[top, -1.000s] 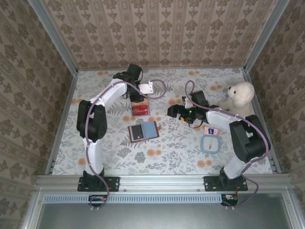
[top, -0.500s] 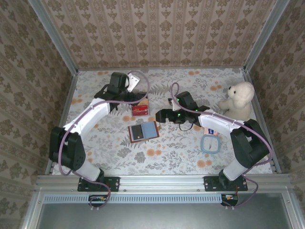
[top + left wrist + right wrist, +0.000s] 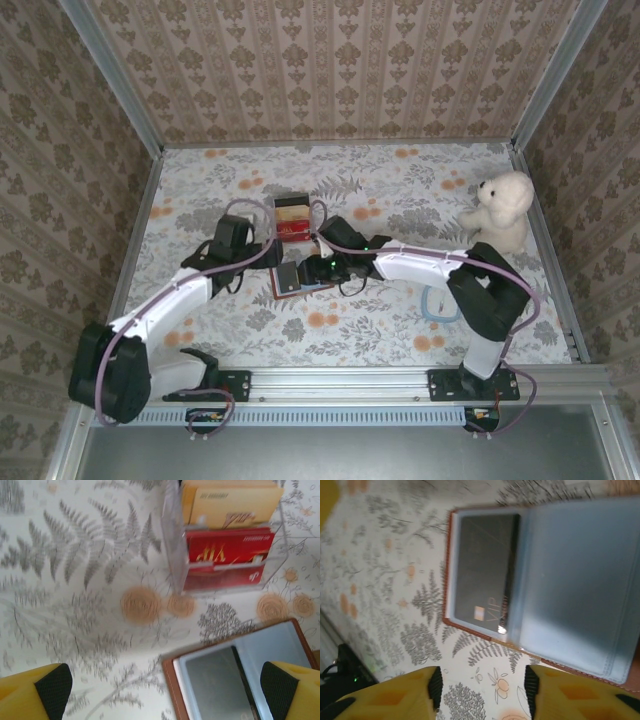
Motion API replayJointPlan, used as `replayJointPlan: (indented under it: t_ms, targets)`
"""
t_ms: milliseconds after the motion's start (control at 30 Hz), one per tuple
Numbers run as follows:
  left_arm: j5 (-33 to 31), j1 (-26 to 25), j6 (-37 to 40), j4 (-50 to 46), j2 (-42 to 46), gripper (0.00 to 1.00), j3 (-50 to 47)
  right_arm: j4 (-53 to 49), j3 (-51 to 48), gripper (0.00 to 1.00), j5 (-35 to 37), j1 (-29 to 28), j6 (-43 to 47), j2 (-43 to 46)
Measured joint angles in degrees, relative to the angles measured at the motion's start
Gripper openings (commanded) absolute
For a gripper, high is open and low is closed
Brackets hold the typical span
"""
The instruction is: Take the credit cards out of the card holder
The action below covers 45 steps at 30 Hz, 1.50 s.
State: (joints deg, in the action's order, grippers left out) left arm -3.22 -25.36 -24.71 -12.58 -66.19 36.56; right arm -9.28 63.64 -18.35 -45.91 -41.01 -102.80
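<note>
Clearly the job is not finished: the card holder (image 3: 570,580) lies spread open and flat on the desk (image 3: 400,330), and a dark card (image 3: 482,570) marked VIP sits tucked in one of its bluish-grey pockets, while the other pocket looks empty from above. It rests about midway between the desk's left and right edges, somewhat closer to the near edge than to the far one. Its long axis runs roughly along the near edge, with the right end tipped slightly toward the far edge. The fold runs near to far, and the card lies in the left half, its own length parallel to the fold. Just beyond it, toward the far edge, a clear box (image 3: 227,545) holds red and tan cards standing upright. The right pincer (image 3: 482,690) hovers directly over the holder, partly spread with nothing between its fingers. The left pincer (image 3: 165,685) is spread wide and empty beside the holder's left end. What is left, I judge, is pulling the dark card free.
</note>
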Motion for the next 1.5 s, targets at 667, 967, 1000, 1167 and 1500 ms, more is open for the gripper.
replayJointPlan:
  t_ms: [667, 967, 1000, 1167, 1500]
  targets:
    - [9.9, 0.0, -21.0, 8.9, 8.5, 0.44, -15.0, -1.5, 10.6, 0.28, 2.1, 0.3, -4.6, -11.8]
    - [17.1, 0.4, -22.3, 13.3, -1.6, 0.29, -14.2, -2.6, 12.3, 0.25, 2.2, 1.2, -4.6, -13.6]
    - [17.4, 0.4, -22.3, 13.4, -2.2, 0.28, -13.9, -2.7, 12.5, 0.24, 2.2, 1.2, -4.6, -13.6]
    - [18.4, 0.8, -22.3, 14.7, -3.9, 0.24, -12.8, -2.8, 13.0, 0.24, 2.1, 1.2, -4.6, -14.0]
    - [19.1, 2.0, -22.2, 16.2, -7.2, 0.16, -12.7, -2.9, 14.4, 0.24, 1.7, 1.2, -4.6, -16.0]
